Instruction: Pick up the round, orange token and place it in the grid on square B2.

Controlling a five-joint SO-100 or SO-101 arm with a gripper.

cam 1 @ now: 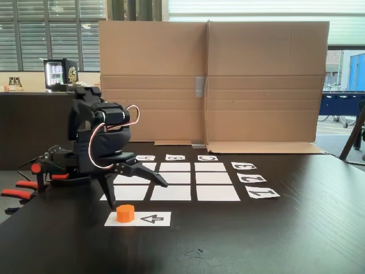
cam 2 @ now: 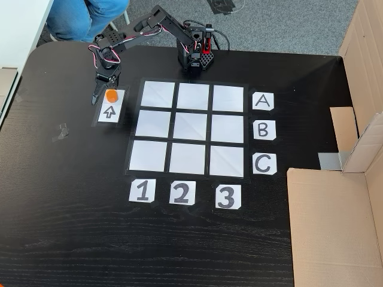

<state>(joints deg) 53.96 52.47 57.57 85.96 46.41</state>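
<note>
Your gripper (cam 1: pixel 132 187) hangs over the token (cam 1: pixel 125 213), fingers spread and holding nothing.
The token sits on the arrow strip (cam 2: pixel 110 107) beside the grid (cam 2: pixel 188 128); the arm hides your view of the grid's near-left cells.

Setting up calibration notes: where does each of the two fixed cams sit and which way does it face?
A fixed view: low at table height, facing the cardboard wall; arm at left, gripper open above the token.
A fixed view: high above, looking down on the grid; arm at top, gripper at the token.
Shared: token, grid, arrow strip.
</note>
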